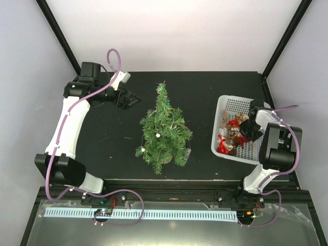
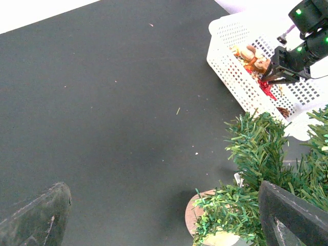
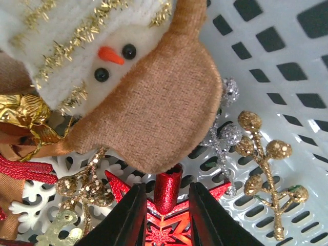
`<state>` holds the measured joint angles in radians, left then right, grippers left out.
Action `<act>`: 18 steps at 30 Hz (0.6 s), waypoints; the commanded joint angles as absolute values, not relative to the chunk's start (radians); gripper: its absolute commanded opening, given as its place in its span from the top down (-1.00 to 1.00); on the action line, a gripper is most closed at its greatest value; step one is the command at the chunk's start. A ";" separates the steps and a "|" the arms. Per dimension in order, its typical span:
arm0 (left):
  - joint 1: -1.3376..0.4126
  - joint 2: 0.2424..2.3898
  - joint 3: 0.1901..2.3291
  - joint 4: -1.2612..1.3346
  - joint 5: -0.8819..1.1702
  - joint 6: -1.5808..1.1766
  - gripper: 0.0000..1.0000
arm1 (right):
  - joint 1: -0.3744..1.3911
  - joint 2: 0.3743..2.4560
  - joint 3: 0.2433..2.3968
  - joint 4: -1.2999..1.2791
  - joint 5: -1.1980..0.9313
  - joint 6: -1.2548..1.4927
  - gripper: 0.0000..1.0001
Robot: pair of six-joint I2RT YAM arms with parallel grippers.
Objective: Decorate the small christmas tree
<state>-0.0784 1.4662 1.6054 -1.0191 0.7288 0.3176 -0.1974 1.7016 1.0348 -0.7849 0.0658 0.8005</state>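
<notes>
The small christmas tree (image 1: 165, 130) stands mid-table, dark green with small white dots on it; its branches (image 2: 266, 169) and brown base (image 2: 197, 215) also show in the left wrist view. The white basket (image 1: 221, 110) of ornaments sits to its right. My right gripper (image 1: 245, 132) reaches into the basket. In the right wrist view the gripper (image 3: 164, 210) has its jaws narrowly open on either side of the glittery tube of a red star (image 3: 168, 192), with small gaps. My left gripper (image 1: 125, 98) is open and empty, left of the tree top.
In the basket a brown-and-white snowman ornament (image 3: 143, 92) lies over the star's tip. A gold berry sprig (image 3: 266, 154), a silver sprig (image 3: 225, 136) and gold ribbon (image 3: 23, 110) lie around it. The basket wall (image 2: 230, 66) stands beyond the ornaments.
</notes>
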 commanded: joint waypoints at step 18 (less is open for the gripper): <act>-0.074 1.452 1.619 -1.008 0.714 0.334 -0.98 | -0.204 1.771 1.022 -0.757 0.119 0.751 0.63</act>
<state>-0.0784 1.4662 1.6054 -1.0187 0.7208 0.3183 -0.1970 1.7325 1.0237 -0.7341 0.0772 0.7666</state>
